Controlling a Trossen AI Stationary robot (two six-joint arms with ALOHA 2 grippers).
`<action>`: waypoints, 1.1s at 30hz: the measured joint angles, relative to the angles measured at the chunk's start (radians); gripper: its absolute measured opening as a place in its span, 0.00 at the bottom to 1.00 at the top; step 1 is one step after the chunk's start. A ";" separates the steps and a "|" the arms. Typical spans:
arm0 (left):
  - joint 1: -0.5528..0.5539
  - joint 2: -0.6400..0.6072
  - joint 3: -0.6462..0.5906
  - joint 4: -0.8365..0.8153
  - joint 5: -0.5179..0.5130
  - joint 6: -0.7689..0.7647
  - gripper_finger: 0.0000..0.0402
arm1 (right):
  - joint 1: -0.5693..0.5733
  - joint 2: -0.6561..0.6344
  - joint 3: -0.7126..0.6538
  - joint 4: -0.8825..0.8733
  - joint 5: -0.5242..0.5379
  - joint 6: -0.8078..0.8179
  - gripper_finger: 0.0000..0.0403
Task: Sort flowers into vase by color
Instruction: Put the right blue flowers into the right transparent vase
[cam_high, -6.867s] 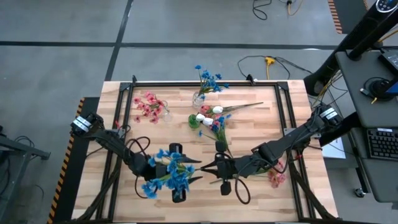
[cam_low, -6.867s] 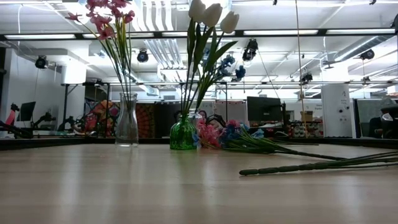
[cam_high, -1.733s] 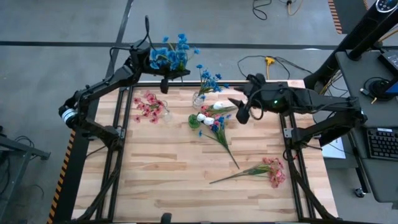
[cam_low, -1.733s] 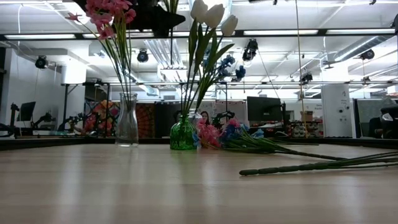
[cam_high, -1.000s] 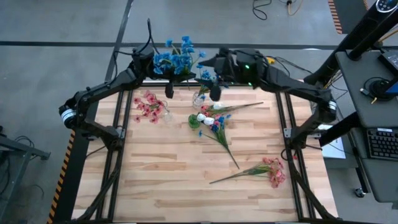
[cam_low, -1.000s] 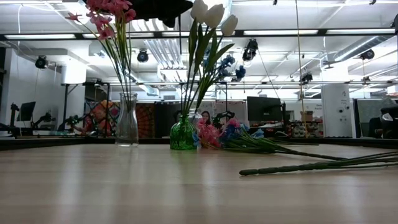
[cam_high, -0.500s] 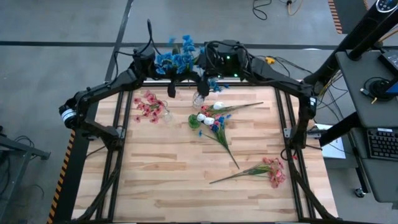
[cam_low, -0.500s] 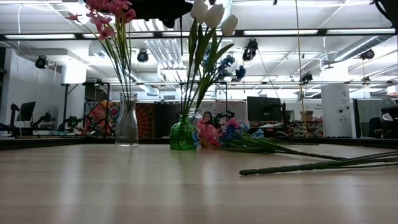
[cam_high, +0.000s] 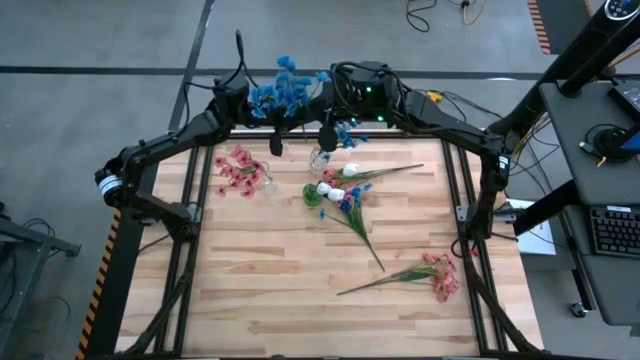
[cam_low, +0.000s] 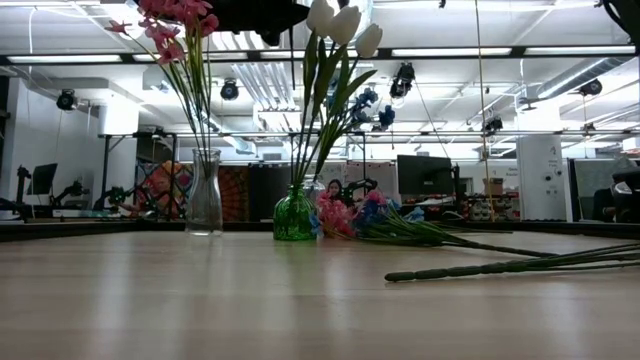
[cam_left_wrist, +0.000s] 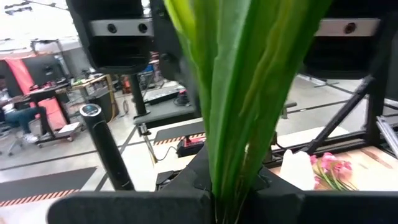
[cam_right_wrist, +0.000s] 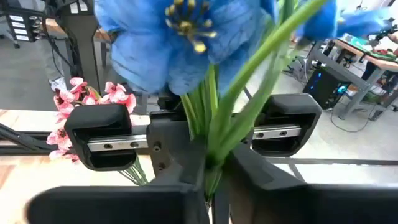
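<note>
Blue sprig gripped by both arms; sorting partly done.

High view: blue-blossomed sprig (cam_high: 280, 92) hangs over the table's far edge; pink sprig (cam_high: 425, 270) lies loose.
Low view: pink flowers (cam_low: 170, 30) stand in a clear vase (cam_low: 204, 195).
Wrist views: left gripper (cam_left_wrist: 230, 199) and right gripper (cam_right_wrist: 214, 171) are clamped onto its stems.

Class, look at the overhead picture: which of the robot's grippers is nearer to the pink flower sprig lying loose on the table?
Right. The right gripper and the left gripper both hold the blue flower bunch above the table's far edge, the left one farther from the pink flower sprig.
</note>
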 joint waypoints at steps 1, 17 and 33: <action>0.000 0.000 0.000 0.001 -0.014 -0.002 0.01 | 0.000 0.000 0.000 0.000 0.000 0.000 0.05; 0.003 -0.110 0.001 -0.212 -0.172 0.096 0.46 | 0.000 -0.021 0.005 -0.016 0.000 -0.001 0.03; 0.002 -0.373 0.004 -0.479 -0.390 -0.032 0.62 | -0.052 -0.033 -0.021 -0.045 -0.008 -0.043 0.03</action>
